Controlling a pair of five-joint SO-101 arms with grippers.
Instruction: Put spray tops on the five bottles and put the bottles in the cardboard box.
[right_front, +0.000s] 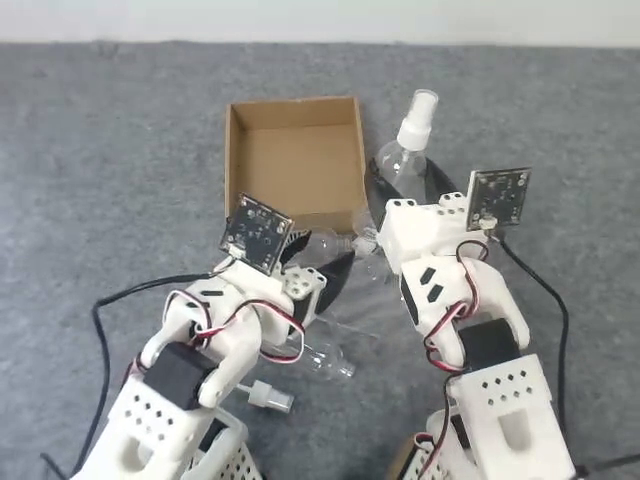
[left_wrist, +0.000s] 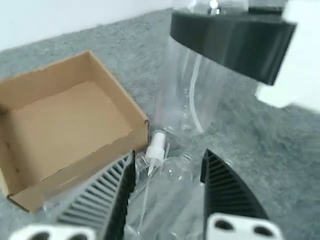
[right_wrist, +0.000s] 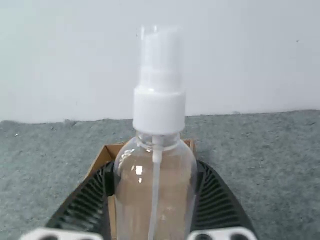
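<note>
This looks like a robot lab or test room, not a home. One white robot arm (right_front: 190, 375) and a second arm (right_front: 480, 340) sit side by side, with red and black wires (right_front: 228, 322) and small camera boards (right_front: 257, 233) out in the open. The surface (right_front: 100, 150) has a plain grey fuzzy cover. Behind it is a bare white wall (right_front: 300, 18).
</note>
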